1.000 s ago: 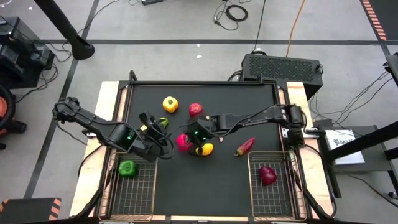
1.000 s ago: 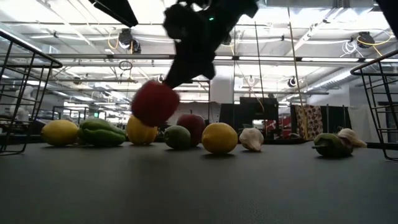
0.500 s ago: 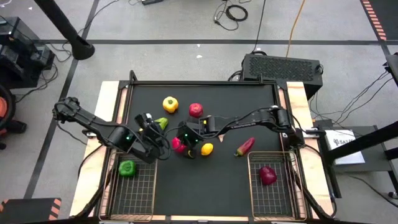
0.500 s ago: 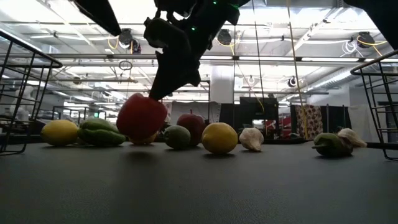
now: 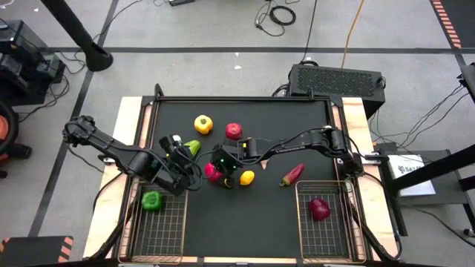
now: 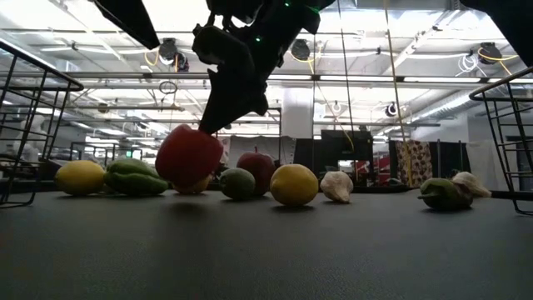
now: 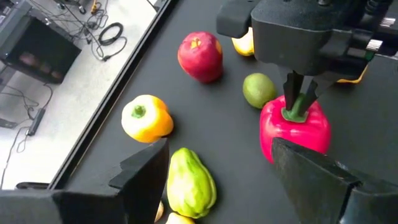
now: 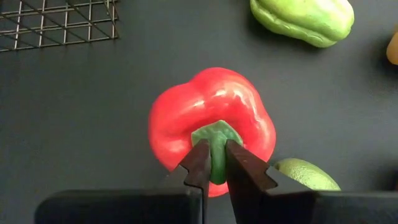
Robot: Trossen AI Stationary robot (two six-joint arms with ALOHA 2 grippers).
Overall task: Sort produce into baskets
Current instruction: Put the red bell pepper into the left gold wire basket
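Note:
A pink-red pepper [image 5: 212,172] with a green stem hangs a little above the mat in the table's middle; my right gripper [image 5: 222,165] is shut on it. It also shows in the low view [image 6: 189,156] and in the right wrist view [image 8: 211,121]. My left gripper [image 5: 180,153] is open and empty just left of it, its fingers [image 7: 144,177] standing beside a green pepper [image 7: 189,183]. The left basket [image 5: 152,222] holds a green pepper [image 5: 151,199]. The right basket [image 5: 324,226] holds a dark red piece [image 5: 319,208]. My right gripper pinches the pepper's green stem [image 8: 216,149] between its two fingers. The fingers come from above, slanting down from the table's right side. The pepper hangs below them, tilted, a little clear of the mat.
Lying loose on the mat are a yellow pepper [image 5: 202,124], a red apple [image 5: 233,130], a lime [image 7: 258,90], a lemon [image 5: 246,177], a dark red chili [image 5: 292,174] and garlic bulbs [image 6: 336,185]. The mat between the two baskets is bare.
My right gripper has gone toward the table's left edge and down with the pink-red pepper, still shut on its stem. The pepper has sunk close to the mat and has kept still for the last half second.

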